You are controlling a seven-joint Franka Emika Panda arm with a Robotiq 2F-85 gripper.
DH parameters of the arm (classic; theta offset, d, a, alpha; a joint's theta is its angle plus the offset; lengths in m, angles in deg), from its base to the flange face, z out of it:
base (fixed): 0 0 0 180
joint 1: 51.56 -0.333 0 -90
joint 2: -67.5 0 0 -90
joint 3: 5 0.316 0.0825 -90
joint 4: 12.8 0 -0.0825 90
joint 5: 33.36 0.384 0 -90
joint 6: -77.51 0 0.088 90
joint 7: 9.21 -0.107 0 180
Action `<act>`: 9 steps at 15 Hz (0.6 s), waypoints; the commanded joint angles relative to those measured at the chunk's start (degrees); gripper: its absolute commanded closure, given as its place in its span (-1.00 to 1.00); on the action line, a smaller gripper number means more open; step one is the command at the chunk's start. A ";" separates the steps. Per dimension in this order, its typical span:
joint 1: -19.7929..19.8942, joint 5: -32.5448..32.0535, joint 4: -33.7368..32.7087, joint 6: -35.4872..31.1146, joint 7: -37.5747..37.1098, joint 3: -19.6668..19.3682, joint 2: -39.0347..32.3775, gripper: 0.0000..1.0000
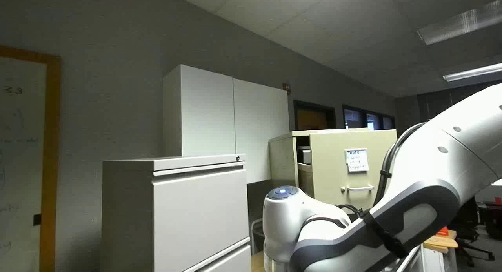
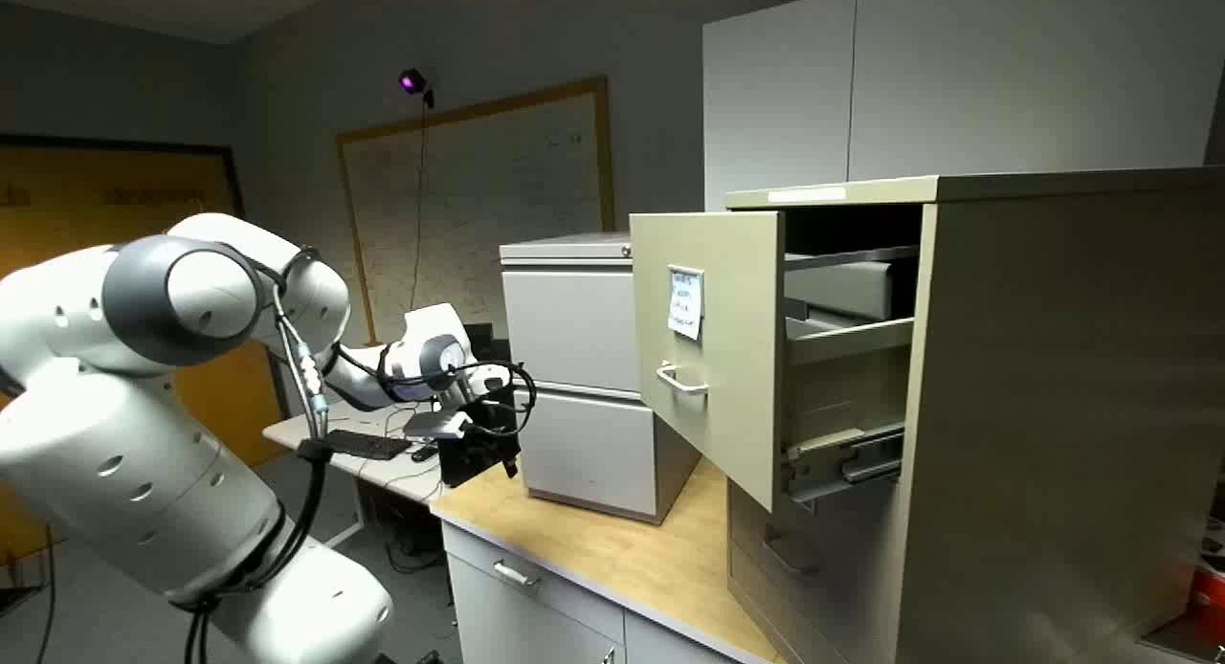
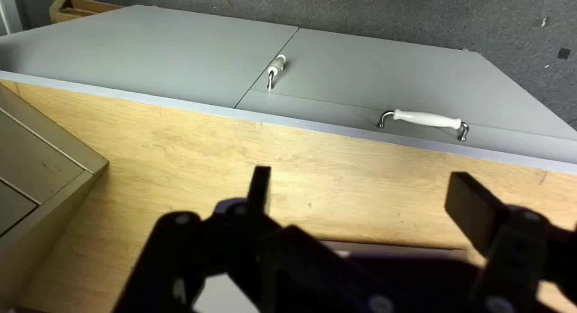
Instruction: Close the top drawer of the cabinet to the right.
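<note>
In an exterior view the uppermost beige metal drawer (image 2: pixel 742 320) stands pulled out of the narrow beige metal filing cabinet (image 2: pixel 1053 406), and its metal runners (image 2: pixel 852 458) lead back into the body toward three o'clock. Its front is a flat upright panel with a white paper label (image 2: pixel 685 303) and a pale bar handle (image 2: pixel 681 381), the bar lying from ten to four o'clock. From the black two-fingered gripper (image 3: pixel 363 184), that panel lies between two and three o'clock, apart from it, and its middle looks higher than the fingers. There is only one arm, the white-and-grey jointed arm (image 2: pixel 124 415) reaching in from nine o'clock.

In the wrist view the fingers (image 3: pixel 259 186) are spread wide, holding nothing, over the pale wood tabletop (image 3: pixel 315 155); what seems to be the foot of the filing cabinet shows at nine o'clock. A pale-grey metal lateral cabinet (image 2: pixel 569 329) stands close to the gripper, toward two o'clock; whether they touch I cannot tell.

Next, I judge, the gripper should rise, come square to the panel's outer face and press along the runners. Bringing the fingers together first would probably make a firmer pusher. A slanting push could slide along the metal or snag the handle.
</note>
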 commanded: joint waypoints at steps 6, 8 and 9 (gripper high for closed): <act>-1.55 -0.92 -0.06 0.15 -0.65 -1.57 -0.23 -1.00; -0.32 -3.16 0.06 0.97 -3.34 -0.38 0.53 -1.00; 0.34 -4.86 0.24 1.14 -4.85 0.10 1.07 -1.00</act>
